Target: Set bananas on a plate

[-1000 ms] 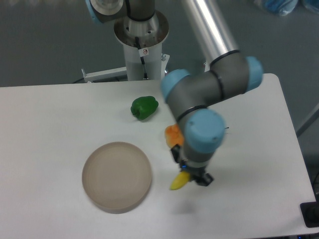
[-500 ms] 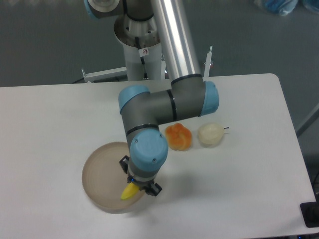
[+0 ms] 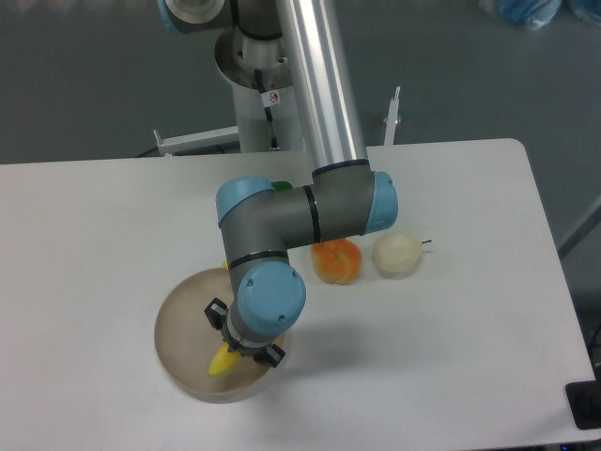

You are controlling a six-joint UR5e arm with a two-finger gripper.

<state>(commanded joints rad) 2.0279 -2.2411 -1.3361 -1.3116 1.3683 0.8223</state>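
pincer [image 3: 240, 353] clamped on the banana [image 3: 223, 362], which now hangs over the plate [image 3: 178, 319] interior; half a second ago it was at the rim. carry looks done, release is likely next. beyond the pincer: orange fruit [image 3: 336, 260], pale fruit [image 3: 395, 254].

The small curved yellow banana [image 3: 223, 362] looks like glossy plastic, lower left of centre. The round beige-grey plate [image 3: 178, 329] under it is matt and smooth. The white desk [image 3: 470, 319] has a smooth, faintly satin top. The arm's long silver tube [image 3: 319, 85], upper centre, is polished metal; its blue joint caps [image 3: 268, 293] look like smooth plastic.
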